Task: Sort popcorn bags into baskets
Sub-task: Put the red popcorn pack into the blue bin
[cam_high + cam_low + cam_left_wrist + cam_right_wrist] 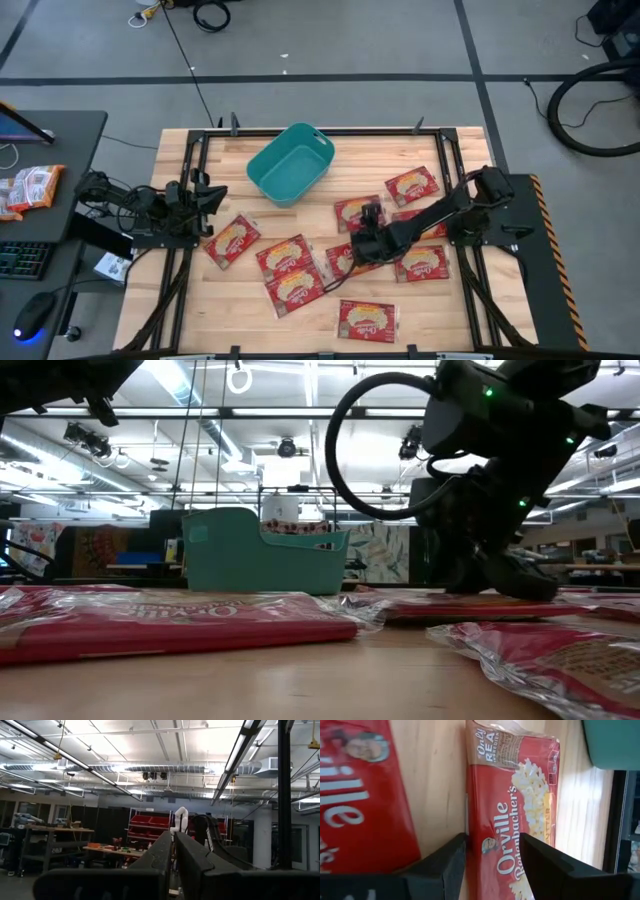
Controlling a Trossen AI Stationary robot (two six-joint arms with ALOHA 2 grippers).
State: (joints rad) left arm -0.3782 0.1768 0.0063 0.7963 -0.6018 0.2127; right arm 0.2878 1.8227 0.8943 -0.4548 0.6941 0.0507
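Several red popcorn bags lie flat on the wooden table, mostly across its middle and right [290,268]. The teal tub [290,163] stands at the far middle, also seen in the low view [262,550]. My right gripper [370,222] is open and low, pointing down over one bag [350,213]. In its wrist view it [492,865] straddles that bag's near long edge [470,820]. My left gripper [207,195] waits shut at the table's left edge, above the wood, its fingers [190,857] aimed out into the room. My right gripper comes from above, fingers open across the near long edge of the bag [510,827]. One finger [555,870] stands over the bag's printed face, the other [440,865] over bare wood beside it. The bag lies flat on the table. Whether a finger touches it, I cannot tell.
Another bag [355,795] lies just on the near side of the right gripper. Black frame rails [440,150] run along the table's sides. An orange-white snack packet [30,188] sits on the dark desk off the left. Bare wood shows in the near left corner [200,300].
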